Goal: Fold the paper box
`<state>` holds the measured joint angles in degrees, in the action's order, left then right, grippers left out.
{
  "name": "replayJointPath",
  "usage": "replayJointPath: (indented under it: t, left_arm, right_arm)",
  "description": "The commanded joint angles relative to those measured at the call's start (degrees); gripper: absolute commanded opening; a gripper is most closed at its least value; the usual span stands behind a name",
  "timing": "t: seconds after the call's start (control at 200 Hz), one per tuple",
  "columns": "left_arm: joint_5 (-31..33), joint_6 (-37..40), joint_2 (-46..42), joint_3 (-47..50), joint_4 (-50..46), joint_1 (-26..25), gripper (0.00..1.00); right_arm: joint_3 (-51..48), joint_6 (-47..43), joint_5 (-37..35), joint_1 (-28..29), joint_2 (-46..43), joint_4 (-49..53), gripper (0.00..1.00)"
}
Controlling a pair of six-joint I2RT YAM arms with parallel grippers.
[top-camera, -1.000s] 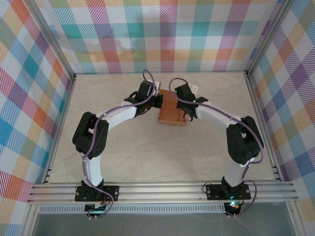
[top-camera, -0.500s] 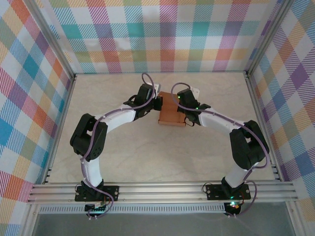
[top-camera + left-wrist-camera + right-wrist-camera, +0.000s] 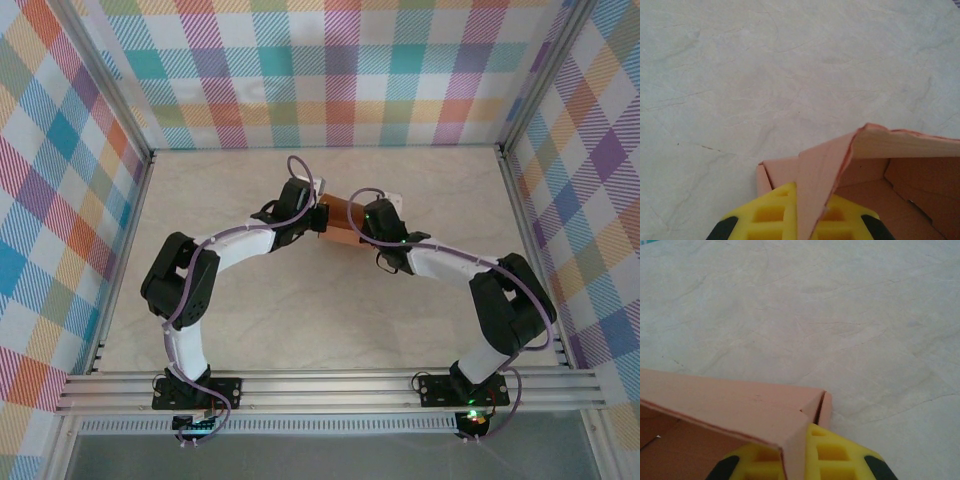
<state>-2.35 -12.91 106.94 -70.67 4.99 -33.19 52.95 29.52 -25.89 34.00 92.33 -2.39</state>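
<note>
The right gripper (image 3: pixel 801 462) is moving slightly toward the table's near side, while it and the left gripper (image 3: pixel 802 222) are each pinching a box wall at the table's (image 3: pixel 300 310) far middle.

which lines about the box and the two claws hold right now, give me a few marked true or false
1. The box sits between the left claw and the right claw. True.
2. The left claw pinches a box wall. True.
3. The right claw hangs clear of the box. False: it grips a box wall too.
4. The box is folded shut. False: its inside shows open.
5. Plaid cloth lies under the box. False: under it is a pale marbled table.
</note>
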Motion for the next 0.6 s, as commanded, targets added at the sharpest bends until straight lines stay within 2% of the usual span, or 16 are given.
replayJointPath:
  t: [0.0, 0.21, 0.35, 0.595]
  left_arm:
    - [-4.31, -1.5, -2.63, 1.82, 2.35, -2.82, 0.0]
    - [-4.03, -1.76, -4.61, 5.56, 5.23, -3.0, 0.0]
    - [-3.94, -1.82, -6.88, 9.28, 8.42, -3.35, 0.12]
    - [-3.06, -2.2, -10.63, 12.95, 8.28, -3.89, 0.14]
  right_arm:
    - [-3.02, -2.25, 8.51, 1.77, -0.3, -1.01, 0.0]
    - [-4.34, -3.3, 7.37, 1.9, -0.98, -1.9, 0.0]
    - [-5.01, -4.21, 5.15, 2.67, -0.13, -3.69, 0.0]
    - [-11.28, -8.86, -1.91, 6.46, -1.89, -14.49, 0.0]
